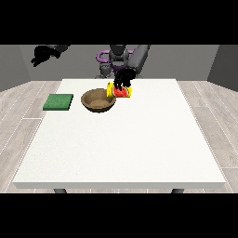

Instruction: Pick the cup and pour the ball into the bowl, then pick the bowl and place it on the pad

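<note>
At the view's far left, the hand at the view's left (42, 54) is raised high, away from the tabletop (139, 148), and its fingers look curled with nothing in them. Below it, the green pad (58, 102) lies flat near the left edge of the tabletop, apart from the bowl (98, 100), which stands a little to its right. Just beside the bowl's right rim is the cup (120, 90), tipped on its side with its yellow mouth turned toward the bowl. The hand at the view's right (123, 79) is over the cup and its fingers are curled around it from above. I cannot see the ball; it may be in the cup or in the bowl, and the picture does not tell which. In my judgement the main risk is in the pour: the cup's mouth seems to be at the rim and not well over the hollow, so the ball could hit the edge and roll away over the tabletop. The cup could also push the bowl sideways if it leans on the rim. Later, carrying the bowl to the pad, a tilt could let the ball roll out.
</note>
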Robot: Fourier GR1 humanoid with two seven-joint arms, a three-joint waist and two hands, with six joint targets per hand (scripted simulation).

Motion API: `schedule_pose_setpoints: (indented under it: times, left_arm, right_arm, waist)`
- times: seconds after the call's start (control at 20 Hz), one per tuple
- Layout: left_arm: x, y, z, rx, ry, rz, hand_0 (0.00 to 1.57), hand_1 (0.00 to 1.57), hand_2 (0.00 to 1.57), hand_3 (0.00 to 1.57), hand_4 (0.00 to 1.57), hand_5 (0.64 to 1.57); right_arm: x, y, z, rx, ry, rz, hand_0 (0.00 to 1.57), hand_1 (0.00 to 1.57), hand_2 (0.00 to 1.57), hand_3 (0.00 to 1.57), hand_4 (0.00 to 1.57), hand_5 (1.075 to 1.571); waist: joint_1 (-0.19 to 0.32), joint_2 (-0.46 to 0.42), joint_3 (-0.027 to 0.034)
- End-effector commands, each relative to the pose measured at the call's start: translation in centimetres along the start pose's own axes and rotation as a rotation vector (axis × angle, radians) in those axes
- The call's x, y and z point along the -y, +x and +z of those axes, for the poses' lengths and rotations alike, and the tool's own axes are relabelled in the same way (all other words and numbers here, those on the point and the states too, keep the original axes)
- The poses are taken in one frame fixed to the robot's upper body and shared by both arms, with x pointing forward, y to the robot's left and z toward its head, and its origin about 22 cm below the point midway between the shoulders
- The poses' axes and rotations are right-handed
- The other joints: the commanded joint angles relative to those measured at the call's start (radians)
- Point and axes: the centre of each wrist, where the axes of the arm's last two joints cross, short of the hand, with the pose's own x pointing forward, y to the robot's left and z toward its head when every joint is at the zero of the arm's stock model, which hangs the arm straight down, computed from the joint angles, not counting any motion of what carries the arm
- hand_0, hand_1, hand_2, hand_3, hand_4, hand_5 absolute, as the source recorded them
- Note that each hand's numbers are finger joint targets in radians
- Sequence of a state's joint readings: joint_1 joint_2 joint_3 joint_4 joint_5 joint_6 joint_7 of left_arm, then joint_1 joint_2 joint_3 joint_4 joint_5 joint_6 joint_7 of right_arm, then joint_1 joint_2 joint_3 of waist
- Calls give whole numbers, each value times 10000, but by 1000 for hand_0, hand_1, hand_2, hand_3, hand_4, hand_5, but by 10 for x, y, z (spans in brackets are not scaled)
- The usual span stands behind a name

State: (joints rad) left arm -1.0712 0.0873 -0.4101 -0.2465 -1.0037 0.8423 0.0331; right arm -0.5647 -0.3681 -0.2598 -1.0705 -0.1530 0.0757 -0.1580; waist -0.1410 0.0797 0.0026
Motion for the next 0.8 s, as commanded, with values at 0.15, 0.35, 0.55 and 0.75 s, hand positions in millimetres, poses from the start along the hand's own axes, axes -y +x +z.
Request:
schedule_pose_setpoints:
  times: [0.15,0.35,0.55,0.75]
  left_arm:
    - [14,46,13,1320,-640,-2265,1521,1521,1571,1571,1248,1433]
    - [10,54,9,2244,-1073,-3810,1514,1514,1571,1571,1488,1202]
    - [0,63,-5,2400,-700,-5350,1526,1526,1571,1571,1508,1171]
    - [6,80,15,2485,-873,-5882,1523,1523,1571,1571,1482,1196]
  right_arm:
    - [-15,4,-17,85,432,5,0,0,347,604,573,1566]
    - [-41,5,-23,165,774,-253,0,0,344,624,575,1565]
    - [-42,5,-25,694,666,-225,0,0,349,649,578,1565]
    - [-40,1,-26,332,1028,-327,0,0,342,642,579,1566]
  waist:
    - [-400,90,-9]
    - [-664,134,-14]
    - [-833,566,-18]
    - [-929,262,-21]
